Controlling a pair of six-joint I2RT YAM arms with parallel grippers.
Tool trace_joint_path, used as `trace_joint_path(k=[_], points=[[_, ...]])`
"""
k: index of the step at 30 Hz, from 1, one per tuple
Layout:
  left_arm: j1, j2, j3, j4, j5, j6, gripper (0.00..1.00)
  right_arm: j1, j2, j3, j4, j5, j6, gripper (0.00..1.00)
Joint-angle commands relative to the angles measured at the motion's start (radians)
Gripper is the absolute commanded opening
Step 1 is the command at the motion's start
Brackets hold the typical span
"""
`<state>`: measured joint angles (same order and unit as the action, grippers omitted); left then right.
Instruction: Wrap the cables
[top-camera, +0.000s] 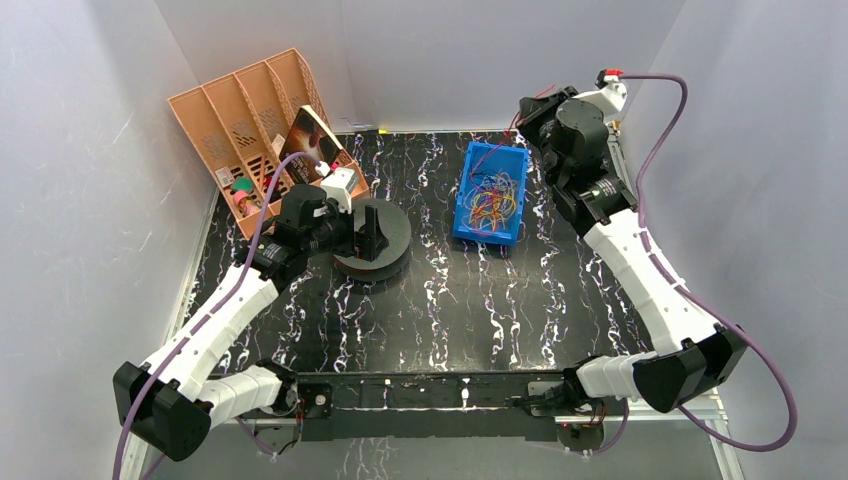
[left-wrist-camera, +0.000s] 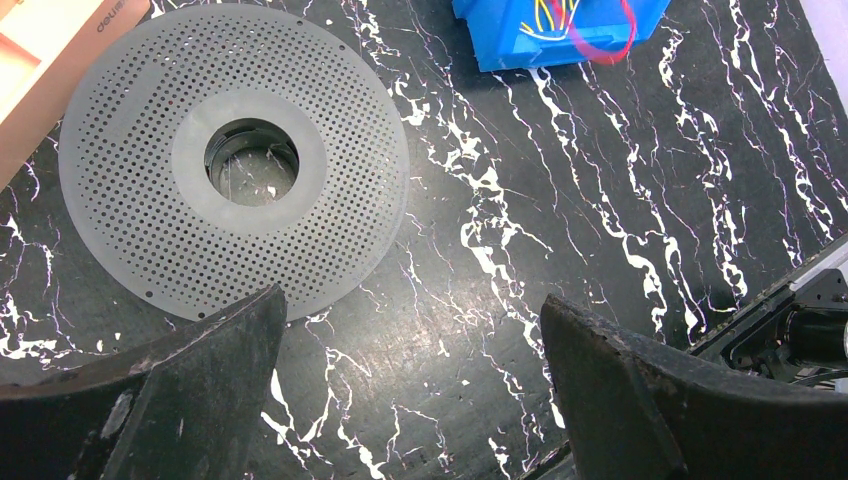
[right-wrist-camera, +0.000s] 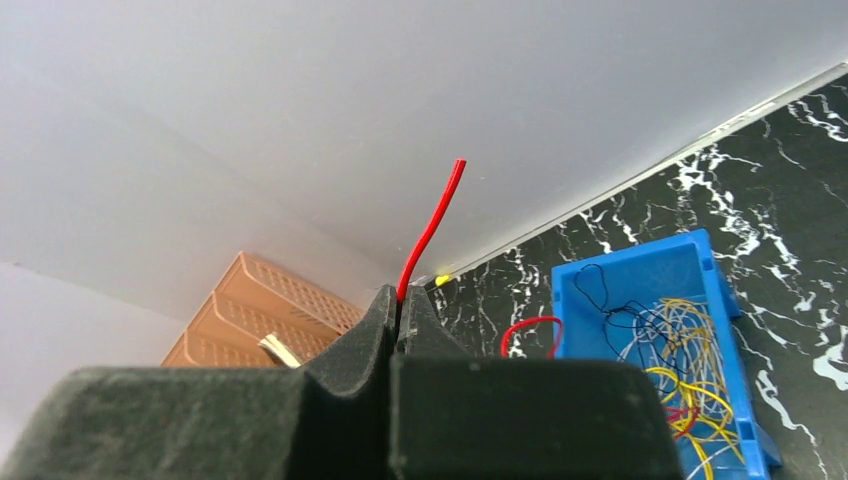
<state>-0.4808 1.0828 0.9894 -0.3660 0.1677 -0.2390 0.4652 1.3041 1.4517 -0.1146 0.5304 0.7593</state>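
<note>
At the far right the right gripper (right-wrist-camera: 398, 306) clenches a red cable (right-wrist-camera: 431, 226) end, probably to feed the spool (left-wrist-camera: 130, 205) on the left, where the left gripper (left-wrist-camera: 410, 302) hangs released.

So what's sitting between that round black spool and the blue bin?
Nothing: bare marbled tabletop separates the spool from the blue bin, seen in the top and left wrist views.

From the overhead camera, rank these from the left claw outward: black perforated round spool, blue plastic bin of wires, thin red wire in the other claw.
1. black perforated spool, partly under the left gripper.
2. blue plastic bin, to its right.
3. thin red wire, back right, pinched by the right gripper.
</note>
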Motion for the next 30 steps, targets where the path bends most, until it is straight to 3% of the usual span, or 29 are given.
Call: trace_joint_path(k=[1,19,30], points=[[0.0,-0.024,-0.001,0.004,0.005,0.0,0.98,0.008,-0.043,0.084,0.036,-0.068,-0.015,0.0],[-0.001,-0.031,-0.002,0.004,-0.004,0.001,0.98,0.009,-0.123,0.276,0.18,-0.405,-0.085,0.0],[-0.001,-0.037,-0.009,0.015,0.013,0.007,0.98,0.01,-0.237,0.284,0.345,-0.562,-0.119,0.0]])
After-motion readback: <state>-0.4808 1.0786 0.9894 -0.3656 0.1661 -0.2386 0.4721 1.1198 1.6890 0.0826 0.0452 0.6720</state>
